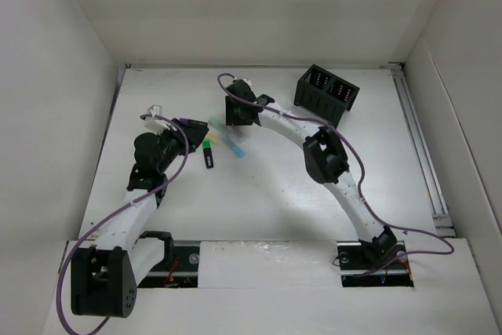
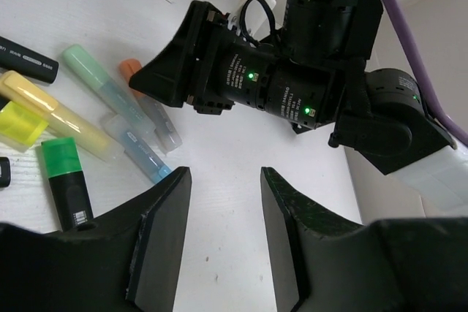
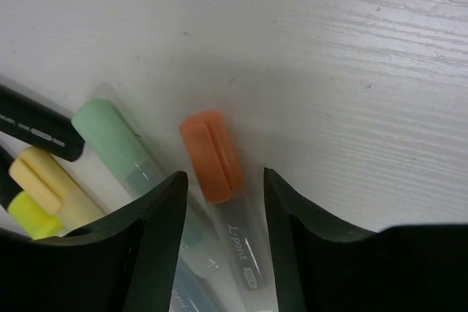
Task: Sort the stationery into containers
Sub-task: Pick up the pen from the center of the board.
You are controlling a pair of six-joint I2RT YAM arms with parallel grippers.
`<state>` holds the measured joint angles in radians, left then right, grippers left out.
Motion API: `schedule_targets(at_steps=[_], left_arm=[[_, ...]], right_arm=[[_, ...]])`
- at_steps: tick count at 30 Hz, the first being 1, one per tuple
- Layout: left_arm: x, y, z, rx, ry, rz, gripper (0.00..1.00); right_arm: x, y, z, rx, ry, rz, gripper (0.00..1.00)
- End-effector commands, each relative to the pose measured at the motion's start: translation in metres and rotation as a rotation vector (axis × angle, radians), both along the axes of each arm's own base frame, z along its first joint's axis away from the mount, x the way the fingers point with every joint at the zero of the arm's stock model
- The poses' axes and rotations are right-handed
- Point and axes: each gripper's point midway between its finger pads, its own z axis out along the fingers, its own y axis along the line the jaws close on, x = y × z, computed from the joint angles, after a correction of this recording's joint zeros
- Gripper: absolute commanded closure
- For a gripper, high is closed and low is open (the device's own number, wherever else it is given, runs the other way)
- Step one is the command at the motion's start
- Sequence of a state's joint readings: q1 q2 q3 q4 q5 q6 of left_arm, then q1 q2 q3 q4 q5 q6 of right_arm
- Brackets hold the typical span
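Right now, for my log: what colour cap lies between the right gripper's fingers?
Orange cap; right wrist view.

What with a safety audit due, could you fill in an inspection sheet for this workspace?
Surface: white table, no spills seen.
Job's things: pens lie loose in a cluster left of centre; black box stands at the far right, apart from them, contents unclear.
Clutter: nothing seen.
Pincers: left pincer open and empty over bare table beside the pens; right pincer open, astride the orange pen.
Cables: purple cables loop loosely along both arms.
Surroundings: white walls on three sides; a rail along the table's right edge.
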<state>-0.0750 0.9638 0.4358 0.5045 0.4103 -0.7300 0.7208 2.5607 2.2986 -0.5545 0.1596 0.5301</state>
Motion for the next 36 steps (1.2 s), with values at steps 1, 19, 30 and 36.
schedule_targets(at_steps=[1,19,30,36], left_arm=[[-0.002,-0.002,0.019,-0.006,-0.073,-0.015,0.6],[-0.005,-0.007,0.023,-0.018,-0.084,-0.041,0.58],[-0.005,-0.008,0.02,-0.019,-0.074,-0.05,0.58],[-0.005,-0.008,0.02,-0.019,-0.074,-0.05,0.58]], right_arm=[[0.008,-0.004,0.009,-0.018,-0.024,-0.027,0.49],[0.026,-0.07,0.031,-0.112,-0.065,-0.189,0.37],[0.043,-0.072,0.007,-0.142,-0.047,-0.179,0.43],[0.038,-0.068,0.0,-0.135,-0.019,-0.156,0.44]])
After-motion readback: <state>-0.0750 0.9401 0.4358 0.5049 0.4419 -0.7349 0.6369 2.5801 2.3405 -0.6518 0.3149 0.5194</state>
